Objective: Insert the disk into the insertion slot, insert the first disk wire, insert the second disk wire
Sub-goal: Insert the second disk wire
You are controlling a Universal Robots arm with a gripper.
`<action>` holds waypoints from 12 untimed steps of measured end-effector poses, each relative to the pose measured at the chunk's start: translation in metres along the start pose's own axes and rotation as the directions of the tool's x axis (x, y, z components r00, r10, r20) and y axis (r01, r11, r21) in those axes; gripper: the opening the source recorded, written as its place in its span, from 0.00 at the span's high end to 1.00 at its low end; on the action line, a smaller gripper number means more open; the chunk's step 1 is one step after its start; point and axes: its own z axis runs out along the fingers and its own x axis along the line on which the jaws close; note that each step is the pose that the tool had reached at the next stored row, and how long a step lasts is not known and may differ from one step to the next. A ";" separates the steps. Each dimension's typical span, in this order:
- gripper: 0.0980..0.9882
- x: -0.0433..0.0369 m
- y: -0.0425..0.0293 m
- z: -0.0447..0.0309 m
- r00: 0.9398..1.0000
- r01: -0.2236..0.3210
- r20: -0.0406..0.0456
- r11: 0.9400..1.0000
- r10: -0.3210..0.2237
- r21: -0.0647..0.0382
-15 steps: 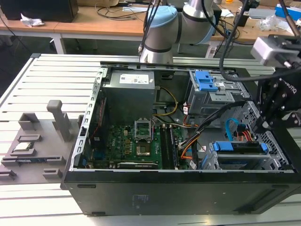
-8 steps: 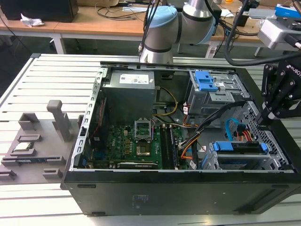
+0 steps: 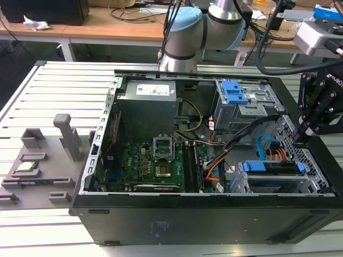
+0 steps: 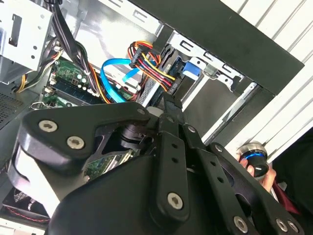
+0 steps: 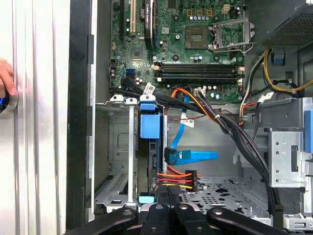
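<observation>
The slatted grey counter spans the exterior view. Behind it is a wooden back counter strewn with cables. An open black computer case lies on its side on the slats and takes up most of the surface. A grey fixture block sits on the bare slats at the exterior view's left, just beside the case.

The arm rises behind the case's far rim. Inside the case are a grey power supply box, a green motherboard and a taller grey cage with a blue latch.

The insertion slot stands in the corner by the case's near wall, at the exterior view's right. The disk is already seated in it, blue frame showing. Black cable bundles cross the floor between the slot and the taller cage, so little free room is left there.

The pincer hangs at the case's rim at the exterior view's right, just over the disk's cabled end. Its fingers are closed together, with nothing seen between them.

The second disk wire loops up to the disk's edge. The first disk wire also reaches that edge, just beside the fingertips. Whether either plug is fully home cannot be told.

A person's hand rests outside the case wall.
</observation>
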 end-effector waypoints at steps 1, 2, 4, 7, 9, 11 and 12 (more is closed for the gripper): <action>0.92 0.0000 0.0000 -0.0001 1.000 0.000 0.000 1.000 0.000 0.000; 0.77 0.0000 0.0000 0.0000 1.000 0.000 0.000 1.000 0.000 0.000; 0.77 -0.0001 0.0016 0.0007 1.000 0.000 -0.001 1.000 0.000 0.000; 0.77 -0.0019 0.0208 0.0128 1.000 0.000 0.000 1.000 0.000 0.000; 0.77 -0.0019 0.0322 0.0208 1.000 0.000 -0.005 1.000 0.000 0.000; 0.77 -0.0019 0.0322 0.0215 1.000 0.000 -0.010 1.000 0.000 0.000; 0.77 -0.0019 0.0322 0.0215 1.000 0.000 -0.011 1.000 0.000 0.000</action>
